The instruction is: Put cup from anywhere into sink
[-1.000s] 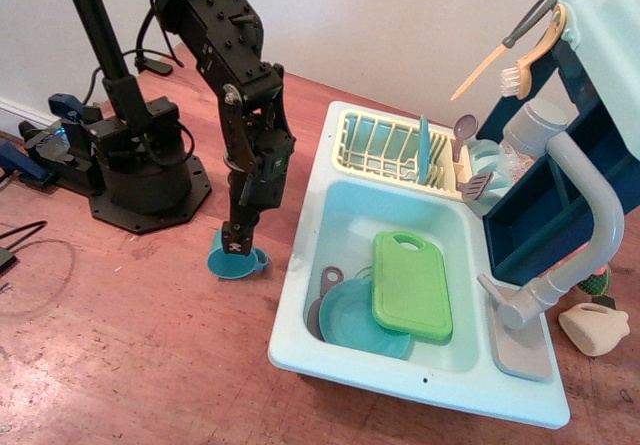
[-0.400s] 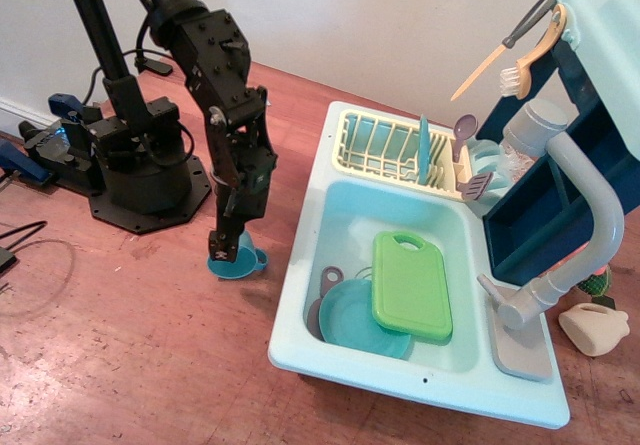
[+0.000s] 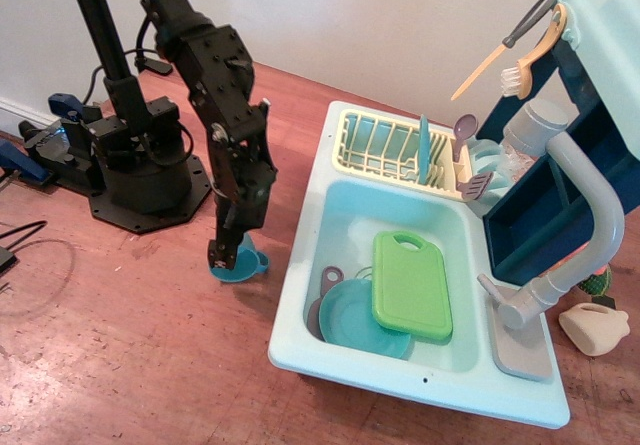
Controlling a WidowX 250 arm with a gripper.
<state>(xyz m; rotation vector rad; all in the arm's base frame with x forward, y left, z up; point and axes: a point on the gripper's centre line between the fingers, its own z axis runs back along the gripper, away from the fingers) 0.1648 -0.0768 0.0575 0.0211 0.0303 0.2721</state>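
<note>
The tool [image 3: 224, 256] points straight down into the cup [image 3: 238, 264], which sits on the worktop [image 3: 120, 365] just beside the sink [image 3: 300, 295], probably so one finger can pinch its rim; I cannot tell whether it has closed. Off to the tool's side, the basin holds a teal plate [image 3: 350, 323] and a green cutting board [image 3: 410, 285].

We see a reddish-brown wooden counter [image 3: 150, 365] with a worn, streaky grain and pale glare patches along its near edge. Behind it runs a plain off-white wall [image 3: 350, 25], evenly lit, with a white baseboard [image 3: 20, 113] showing at the far left. A thin dark cable [image 3: 30, 233] loops across the counter at the left edge. Soft shadows fall on the wood.
</note>
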